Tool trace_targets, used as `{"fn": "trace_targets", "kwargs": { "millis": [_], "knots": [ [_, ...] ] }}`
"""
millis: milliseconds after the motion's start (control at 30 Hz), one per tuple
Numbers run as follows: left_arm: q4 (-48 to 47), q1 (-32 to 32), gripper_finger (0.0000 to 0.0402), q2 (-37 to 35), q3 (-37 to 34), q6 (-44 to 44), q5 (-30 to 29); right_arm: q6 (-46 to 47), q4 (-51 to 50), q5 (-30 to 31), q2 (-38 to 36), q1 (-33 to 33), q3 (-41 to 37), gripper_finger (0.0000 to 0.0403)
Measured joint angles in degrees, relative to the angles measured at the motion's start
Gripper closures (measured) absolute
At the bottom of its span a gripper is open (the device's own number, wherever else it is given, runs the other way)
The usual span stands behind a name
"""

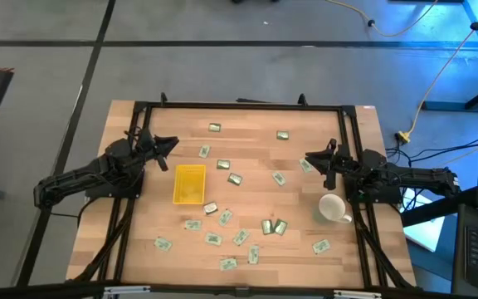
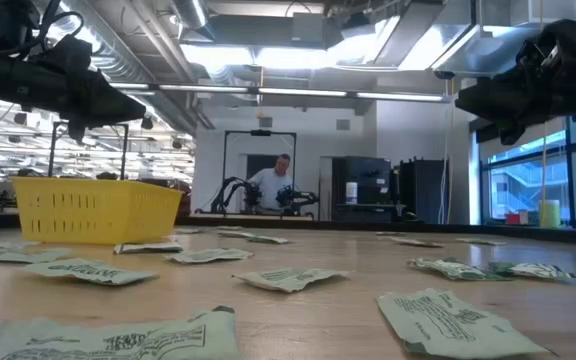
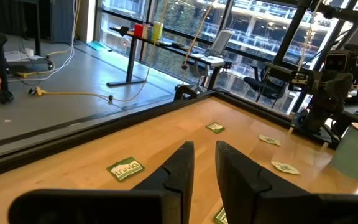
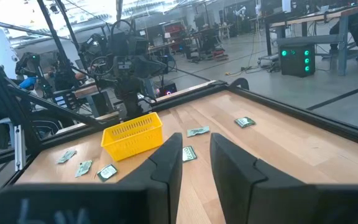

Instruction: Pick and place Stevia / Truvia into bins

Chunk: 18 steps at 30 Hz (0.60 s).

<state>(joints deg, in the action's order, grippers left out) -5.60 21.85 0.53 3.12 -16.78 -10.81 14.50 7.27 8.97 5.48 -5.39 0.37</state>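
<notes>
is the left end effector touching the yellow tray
Apart. The low view shows the left end effector hanging above the yellow tray, with clear space between them.

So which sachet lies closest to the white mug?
The sachet just below the white mug in the high view, towards the table's near right corner. The others lie farther off, left of the mug or above it.

A wooden table (image 1: 156, 216) carries a yellow tray (image 1: 189, 183), a white mug (image 1: 333, 208) and many scattered green-and-white sachets (image 1: 213, 239).
</notes>
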Motion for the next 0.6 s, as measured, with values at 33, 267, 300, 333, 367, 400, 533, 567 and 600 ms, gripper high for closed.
{"fn": "trace_targets", "kwargs": {
  "millis": [33, 267, 300, 333, 367, 400, 533, 567, 600],
  "knots": [
    [0.0, 0.0, 0.0340, 0.0, 0.0, 0.0, 0.0, 0.0, 0.0, 0.0, 0.0, 0.0, 0.0, 0.0316],
    [0.0, 0.0, 0.0341, 0.0, 0.0, 0.0, 0.0, 0.0, 0.0, 0.0, 0.0, 0.0, 0.0, 0.0316],
    [0.0, 0.0, 0.0340, 0.0, 0.0, 0.0, 0.0, 0.0, 0.0, 0.0, 0.0, 0.0, 0.0, 0.0316],
    [0.0, 0.0, 0.0340, 0.0, 0.0, 0.0, 0.0, 0.0, 0.0, 0.0, 0.0, 0.0, 0.0, 0.0316],
    [0.0, 0.0, 0.0340, 0.0, 0.0, 0.0, 0.0, 0.0, 0.0, 0.0, 0.0, 0.0, 0.0, 0.0316],
    [0.0, 0.0, 0.0341, 0.0, 0.0, 0.0, 0.0, 0.0, 0.0, 0.0, 0.0, 0.0, 0.0, 0.0316],
    [0.0, 0.0, 0.0341, 0.0, 0.0, 0.0, 0.0, 0.0, 0.1, 0.0, 0.0, 0.0, 0.0, 0.0316],
    [0.0, 0.0, 0.0341, 0.0, 0.0, 0.0, 0.0, 0.0, 0.3, 0.0, 0.0, 0.0, 0.0, 0.0316],
    [0.0, 0.0, 0.0340, 0.0, 0.0, 0.0, 0.0, 0.0, 0.7, 0.1, 0.0, 0.0, 0.0, 0.0316]
  ]
}}
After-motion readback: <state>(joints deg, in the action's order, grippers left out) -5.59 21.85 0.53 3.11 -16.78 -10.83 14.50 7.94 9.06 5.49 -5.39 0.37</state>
